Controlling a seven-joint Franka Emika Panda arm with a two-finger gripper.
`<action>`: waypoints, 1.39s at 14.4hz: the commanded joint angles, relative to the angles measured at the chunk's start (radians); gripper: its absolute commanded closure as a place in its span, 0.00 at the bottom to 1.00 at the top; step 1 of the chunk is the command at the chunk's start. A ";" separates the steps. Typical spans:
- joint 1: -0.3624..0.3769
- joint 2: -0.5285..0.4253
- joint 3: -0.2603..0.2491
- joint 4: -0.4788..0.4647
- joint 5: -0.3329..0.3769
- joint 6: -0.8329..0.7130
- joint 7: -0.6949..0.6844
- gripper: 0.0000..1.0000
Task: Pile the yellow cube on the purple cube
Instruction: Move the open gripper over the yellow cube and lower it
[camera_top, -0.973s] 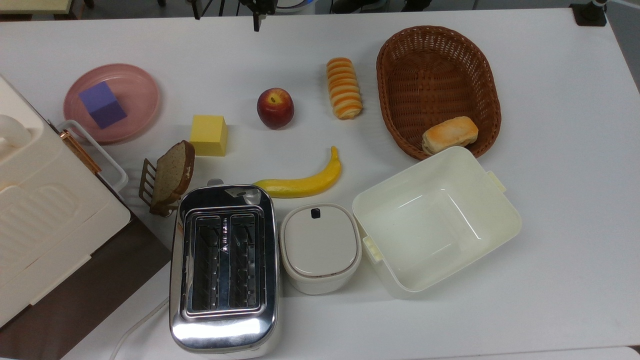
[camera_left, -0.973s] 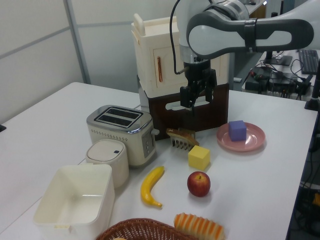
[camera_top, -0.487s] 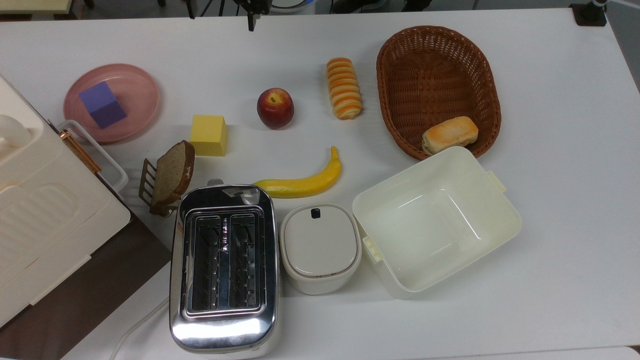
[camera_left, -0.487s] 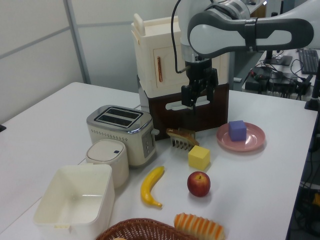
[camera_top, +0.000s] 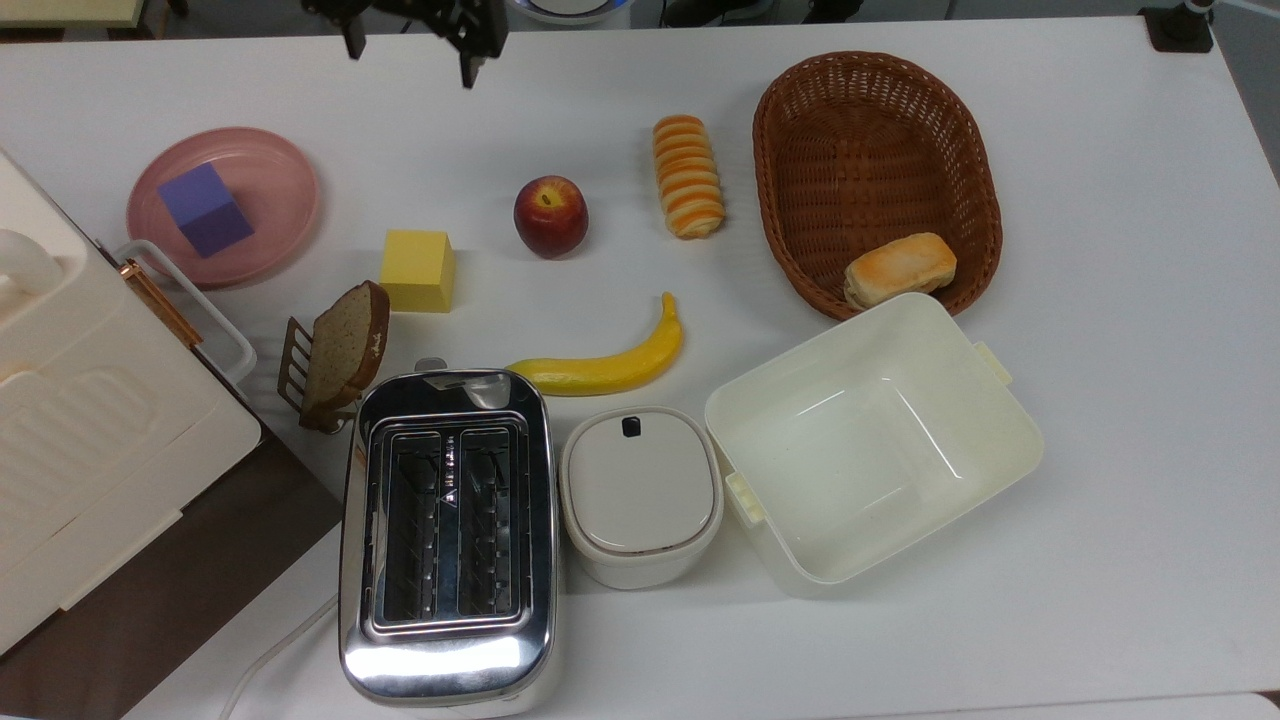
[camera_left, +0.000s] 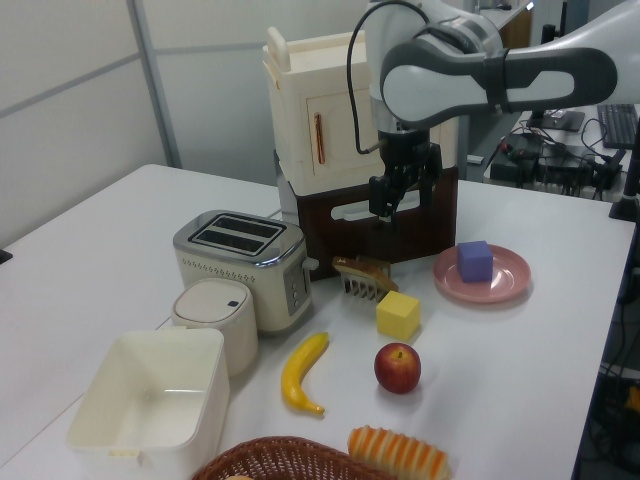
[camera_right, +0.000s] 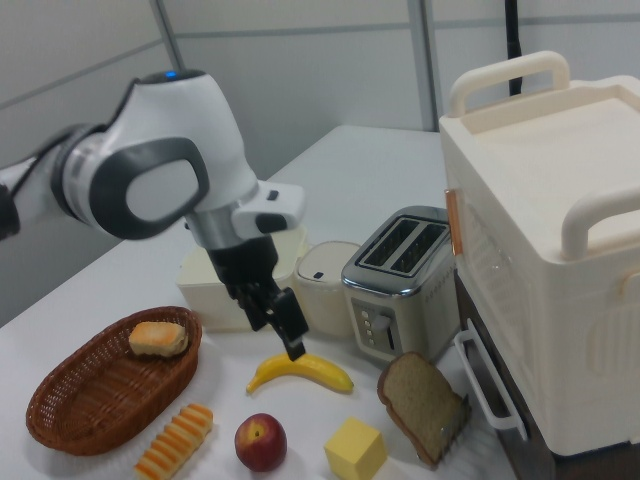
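The yellow cube (camera_top: 418, 270) (camera_left: 398, 315) (camera_right: 355, 450) rests on the white table between a bread slice and an apple. The purple cube (camera_top: 205, 208) (camera_left: 475, 260) sits on a pink plate (camera_top: 285, 175) (camera_left: 510, 277) at the top view's left. My gripper (camera_top: 410, 52) (camera_left: 400, 198) (camera_right: 281, 328) hangs open and empty well above the table, its fingers pointing down. In the top view it is at the far edge, beyond both cubes and between them sideways. It touches nothing.
Around the yellow cube lie a red apple (camera_top: 550, 215), a banana (camera_top: 610, 365) and a bread slice on a small rack (camera_top: 340, 350). A toaster (camera_top: 447, 530), a lidded white pot (camera_top: 640, 495), an open white bin (camera_top: 1010, 430), a wicker basket (camera_top: 960, 130) and a tall cream cabinet (camera_left: 310, 120) crowd the table.
The gripper has moved toward the top view's left, and toward the left view's right, staying high. Both fingers now show in the top view. The cubes have not moved.
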 joint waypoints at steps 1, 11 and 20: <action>-0.052 0.023 0.017 -0.075 0.020 0.154 -0.013 0.00; -0.044 0.212 0.018 -0.072 -0.173 0.149 -0.098 0.00; -0.030 0.305 0.018 -0.068 -0.241 0.199 -0.135 0.00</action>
